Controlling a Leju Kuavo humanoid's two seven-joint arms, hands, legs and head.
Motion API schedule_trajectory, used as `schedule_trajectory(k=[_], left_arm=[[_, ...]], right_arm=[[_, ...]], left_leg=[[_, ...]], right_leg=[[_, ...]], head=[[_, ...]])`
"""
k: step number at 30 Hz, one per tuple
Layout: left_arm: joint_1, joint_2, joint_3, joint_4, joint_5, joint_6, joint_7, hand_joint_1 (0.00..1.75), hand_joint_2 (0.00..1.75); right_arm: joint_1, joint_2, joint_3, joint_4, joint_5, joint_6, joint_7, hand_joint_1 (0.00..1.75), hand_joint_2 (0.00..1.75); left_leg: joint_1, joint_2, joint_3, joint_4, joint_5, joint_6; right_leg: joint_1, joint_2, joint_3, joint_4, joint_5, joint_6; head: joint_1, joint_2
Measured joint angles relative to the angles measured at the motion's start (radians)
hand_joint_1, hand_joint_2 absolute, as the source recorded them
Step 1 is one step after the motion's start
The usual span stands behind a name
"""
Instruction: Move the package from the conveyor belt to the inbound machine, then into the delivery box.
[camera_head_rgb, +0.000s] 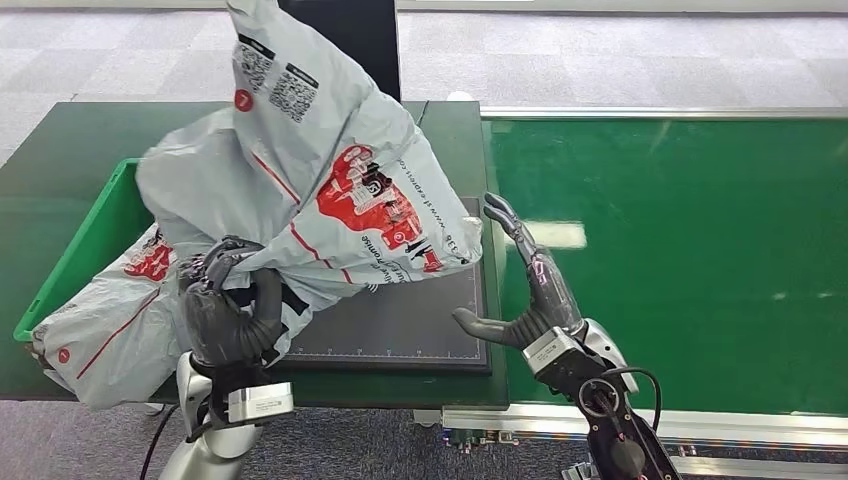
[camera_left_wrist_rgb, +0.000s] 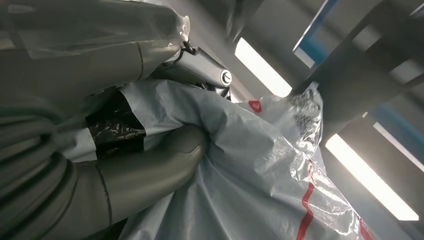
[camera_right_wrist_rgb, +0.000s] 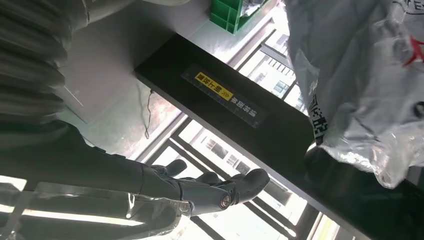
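A large grey plastic mail package (camera_head_rgb: 310, 180) with red print and QR labels is lifted above the dark inbound machine plate (camera_head_rgb: 420, 330). My left hand (camera_head_rgb: 225, 310) grips its lower left end, fingers closed around the bunched plastic; the left wrist view shows the thumb (camera_left_wrist_rgb: 150, 170) pressed into the package (camera_left_wrist_rgb: 260, 170). My right hand (camera_head_rgb: 530, 290) stands beside the package's right edge with fingers spread and holds nothing; its fingers (camera_right_wrist_rgb: 220, 187) show apart from the package (camera_right_wrist_rgb: 360, 75). The green conveyor belt (camera_head_rgb: 680, 250) lies to the right.
A green delivery box (camera_head_rgb: 90, 240) sits at the left on the dark table, with another grey package (camera_head_rgb: 100, 330) hanging over its near edge. A black upright panel (camera_head_rgb: 345, 35) stands behind the lifted package.
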Motion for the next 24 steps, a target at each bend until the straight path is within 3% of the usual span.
schedule_trajectory(k=[4, 9, 15, 19, 24], left_arm=[[-0.009, 0.01, 0.038, -0.026, -0.164, 0.049, 0.071, 1.75, 1.75], [-0.079, 0.022, 0.127, 0.022, -0.385, -0.011, 0.326, 1.75, 1.75], [-0.191, 0.048, 0.265, 0.18, -0.519, -0.119, 0.576, 1.75, 1.75], [-0.236, 0.069, 0.385, 0.276, -0.539, -0.119, 0.661, 1.75, 1.75], [-0.259, 0.091, 0.532, 0.354, -0.505, -0.114, 0.688, 1.75, 1.75]], right_arm=[[-0.007, -0.002, 0.002, 0.002, -0.011, -0.009, -0.006, 0.0, 1.75], [-0.005, -0.007, 0.002, 0.002, -0.009, -0.021, -0.007, 0.0, 1.75], [-0.006, -0.007, -0.001, 0.002, 0.009, 0.0, -0.007, 0.0, 1.75], [-0.012, -0.003, -0.004, 0.007, 0.018, 0.016, -0.006, 0.0, 1.75], [-0.02, 0.004, -0.004, 0.016, 0.027, 0.023, -0.006, 0.0, 1.75]], left_leg=[[0.0, 0.0, 0.0, 0.0, 0.0, 0.0], [0.0, 0.0, 0.001, 0.0, 0.0, 0.0], [0.001, 0.001, 0.001, 0.0, 0.001, 0.0], [0.001, 0.001, 0.0, 0.0, 0.001, -0.001], [0.001, 0.001, 0.0, 0.0, 0.001, -0.001]], right_leg=[[0.0, 0.0, 0.0, 0.0, 0.0, 0.0], [0.0, 0.0, 0.0, 0.0, 0.0, 0.0], [0.001, 0.001, 0.0, 0.0, 0.0, 0.0], [0.001, 0.001, 0.0, 0.001, 0.0, 0.0], [0.001, 0.001, -0.001, 0.001, 0.0, 0.0]], head=[[0.0, 0.0], [0.0, 0.0], [0.0, 0.0], [0.0, 0.0], [0.0, 0.0]])
